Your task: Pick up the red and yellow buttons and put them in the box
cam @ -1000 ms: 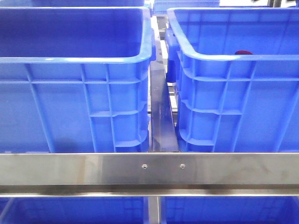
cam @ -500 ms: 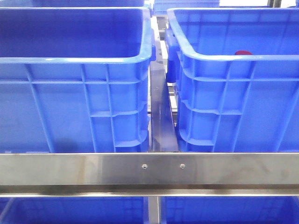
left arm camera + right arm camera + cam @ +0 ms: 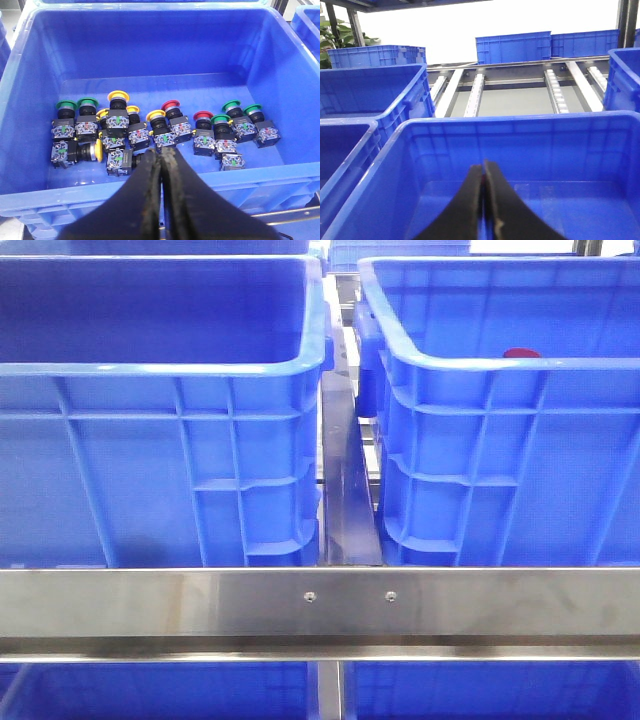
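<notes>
From the front, two large blue plastic crates [image 3: 160, 410] stand side by side behind a brushed steel crossbar [image 3: 320, 605]; a sliver of red [image 3: 521, 353] peeks over the right crate's near rim (too little shows to name it).

In the left wrist view, the left pincer [image 3: 161, 162] is pressed closed and empty above a crate's near wall. Inside lie red-capped push buttons [image 3: 171, 106], yellow-capped push buttons [image 3: 118, 96] and green-capped push buttons [image 3: 66, 105].

In the right wrist view, the right pincer [image 3: 483, 175] is closed too, over a blue crate [image 3: 520, 145] with a red item in it, mostly hidden behind the fingers.
</notes>
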Robot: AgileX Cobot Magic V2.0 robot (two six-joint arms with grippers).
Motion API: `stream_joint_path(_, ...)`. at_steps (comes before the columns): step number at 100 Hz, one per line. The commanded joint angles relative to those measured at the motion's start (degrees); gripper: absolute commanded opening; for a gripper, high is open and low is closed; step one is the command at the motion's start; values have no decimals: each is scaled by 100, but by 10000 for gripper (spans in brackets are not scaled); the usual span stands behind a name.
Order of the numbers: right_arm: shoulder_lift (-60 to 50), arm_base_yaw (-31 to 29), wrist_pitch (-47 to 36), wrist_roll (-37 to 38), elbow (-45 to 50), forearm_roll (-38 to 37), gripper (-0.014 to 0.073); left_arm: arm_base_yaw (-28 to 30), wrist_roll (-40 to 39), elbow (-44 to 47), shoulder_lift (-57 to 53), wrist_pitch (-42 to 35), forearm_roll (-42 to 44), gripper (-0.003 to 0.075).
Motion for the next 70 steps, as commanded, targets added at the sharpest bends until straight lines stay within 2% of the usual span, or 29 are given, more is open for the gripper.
stream_joint_path(1,-21,-17,13,-67,-151,-21,-67,10,-77,-161,9,-427,-27,-19)
stream_joint_path(23,-21,-17,157,-67,-151,-21,-68,10,-77,-161,9,-427,-27,-13)
stream_joint_path(30,-21,-17,157,-67,-151,-21,-68,10,-77,-161,9,-396,-27,30)
stream_joint_path(39,-21,-17,157,-67,-151,-21,-68,10,-77,-161,9,-347,-27,146)
stream_joint_path(56,-21,-17,157,-67,-151,-21,-68,10,-77,-161,9,-264,-27,469)
stream_joint_path(63,-21,-17,157,-67,-151,-21,-68,10,-77,-161,19,-264,-27,535)
stream_joint_path(70,-21,-17,157,-67,-151,-21,-68,10,-77,-161,50,-276,-27,536)
